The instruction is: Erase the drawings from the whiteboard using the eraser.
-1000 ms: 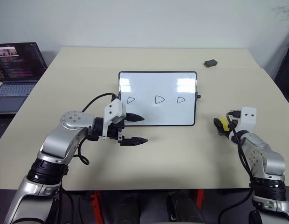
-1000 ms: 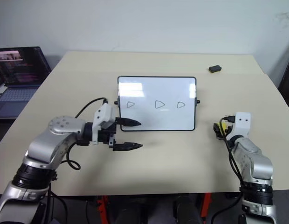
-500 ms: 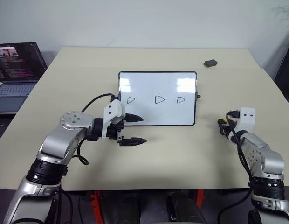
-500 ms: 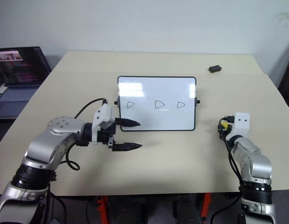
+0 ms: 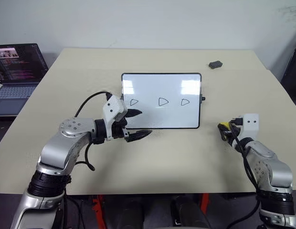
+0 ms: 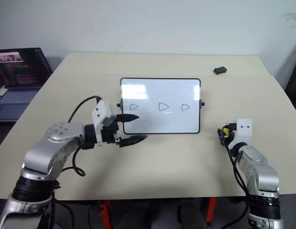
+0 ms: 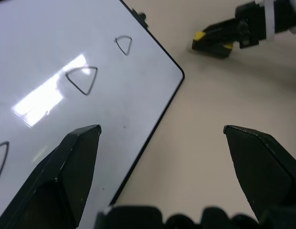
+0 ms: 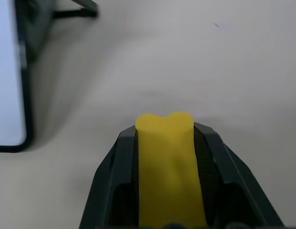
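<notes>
1. Your right hand (image 8: 164, 143) is clamped on the eraser (image 8: 166, 162): the yellow block is squeezed between both fingers, its tip poking out past them. Grasp looks done.
2. The eraser sits with that hand over the surface (image 5: 186, 157), off the right end of the whiteboard (image 5: 161, 86) and not touching it.
3. Key relation: from the right hand, the whiteboard lies at roughly 10 o'clock in the head views. The board's long axis runs 9 to 3 o'clock.
4. The drawings (image 5: 161, 101) are three triangle outlines in a row along that axis, across the board's middle. All three are intact, so nothing is erased yet.
5. The nearest mark to the eraser is the 3 o'clock one (image 5: 185, 101), so I'd judge the wipe should start there and sweep toward 9 o'clock.
6. Your left hand (image 5: 136, 125) is open with fingers spread. One finger is over the board's near-left corner, the other over the bare surface just in front of its near edge. It grips nothing.
7. The left hand is nearer the board, probably placed to steady it; I can't tell if it touches the frame.
8. Risk, as I read it: the board is loose on the surface and may slide under wiping pressure if it isn't braced.
9. A small dark lump (image 5: 215, 64) lies far back at 1 o'clock, well clear of the work.
</notes>
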Controlling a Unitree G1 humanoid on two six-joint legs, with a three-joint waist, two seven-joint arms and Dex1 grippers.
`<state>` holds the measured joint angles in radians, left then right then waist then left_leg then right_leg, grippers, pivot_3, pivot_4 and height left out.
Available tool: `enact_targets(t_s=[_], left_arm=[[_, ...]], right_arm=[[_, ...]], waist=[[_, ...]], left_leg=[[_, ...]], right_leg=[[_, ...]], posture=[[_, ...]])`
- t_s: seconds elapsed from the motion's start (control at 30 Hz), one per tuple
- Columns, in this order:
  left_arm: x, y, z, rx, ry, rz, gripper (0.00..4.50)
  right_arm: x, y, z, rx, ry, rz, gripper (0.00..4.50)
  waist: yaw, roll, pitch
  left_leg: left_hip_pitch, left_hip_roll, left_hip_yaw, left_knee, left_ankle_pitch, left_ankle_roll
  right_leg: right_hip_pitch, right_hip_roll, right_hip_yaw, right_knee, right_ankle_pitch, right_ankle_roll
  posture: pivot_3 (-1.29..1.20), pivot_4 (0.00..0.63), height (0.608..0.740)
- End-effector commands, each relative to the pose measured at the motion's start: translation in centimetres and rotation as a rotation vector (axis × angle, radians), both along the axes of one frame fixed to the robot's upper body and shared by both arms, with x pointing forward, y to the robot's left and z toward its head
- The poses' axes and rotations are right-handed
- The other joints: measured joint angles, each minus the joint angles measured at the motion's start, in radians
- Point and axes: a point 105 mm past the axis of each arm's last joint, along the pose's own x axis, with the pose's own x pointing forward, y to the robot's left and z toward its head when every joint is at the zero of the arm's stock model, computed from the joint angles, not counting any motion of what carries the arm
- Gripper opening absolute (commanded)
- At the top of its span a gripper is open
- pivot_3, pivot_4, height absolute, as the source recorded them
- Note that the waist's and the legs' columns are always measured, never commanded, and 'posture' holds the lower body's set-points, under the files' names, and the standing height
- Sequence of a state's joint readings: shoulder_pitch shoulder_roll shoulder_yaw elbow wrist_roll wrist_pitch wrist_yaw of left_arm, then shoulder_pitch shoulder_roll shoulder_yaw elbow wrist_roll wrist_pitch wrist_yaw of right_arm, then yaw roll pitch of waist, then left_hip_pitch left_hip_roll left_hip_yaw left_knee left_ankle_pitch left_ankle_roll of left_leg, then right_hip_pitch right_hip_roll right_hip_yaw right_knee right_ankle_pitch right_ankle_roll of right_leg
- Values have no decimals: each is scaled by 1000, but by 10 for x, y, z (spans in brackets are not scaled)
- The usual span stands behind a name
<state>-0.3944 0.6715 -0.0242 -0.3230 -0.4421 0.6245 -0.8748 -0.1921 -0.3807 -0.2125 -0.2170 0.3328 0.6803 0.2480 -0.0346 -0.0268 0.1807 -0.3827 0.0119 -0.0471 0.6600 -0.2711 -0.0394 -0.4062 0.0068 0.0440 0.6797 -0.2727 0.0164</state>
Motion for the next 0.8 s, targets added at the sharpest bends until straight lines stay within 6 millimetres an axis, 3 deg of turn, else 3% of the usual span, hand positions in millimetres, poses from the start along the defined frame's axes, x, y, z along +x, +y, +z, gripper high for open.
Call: enact_targets(t_s=[0.03,0.23,0.47,0.67,0.8], left_arm=[[-4,1,12,-34,-39,27,4500],[-1,8,13,-29,-36,67,4500],[-1,4,13,-9,-39,49,4500],[2,4,17,5,-45,41,4500],[2,2,19,7,-49,32,4500]], right_arm=[[3,18,36,-63,-170,104,1194],[21,57,84,-131,-411,226,1194],[53,85,105,-155,-537,239,1193],[79,102,91,-216,-527,258,1192],[82,107,53,-271,-402,306,1192]], waist=[[0,0,0],[-1,0,0],[3,0,0],[3,0,0],[2,0,0]], left_leg=[[0,0,0,0,0,0],[0,0,0,1,0,0],[0,-1,0,0,0,0],[0,-1,-1,0,0,-1],[0,-1,-1,0,0,-1]], right_leg=[[0,0,0,0,0,0],[0,1,0,0,0,0],[0,0,-1,0,0,0],[0,-1,-1,0,0,-1],[0,-5,-1,0,0,-1]], posture=[[0,150,740],[0,150,740],[0,150,740],[0,150,740],[0,150,740]])
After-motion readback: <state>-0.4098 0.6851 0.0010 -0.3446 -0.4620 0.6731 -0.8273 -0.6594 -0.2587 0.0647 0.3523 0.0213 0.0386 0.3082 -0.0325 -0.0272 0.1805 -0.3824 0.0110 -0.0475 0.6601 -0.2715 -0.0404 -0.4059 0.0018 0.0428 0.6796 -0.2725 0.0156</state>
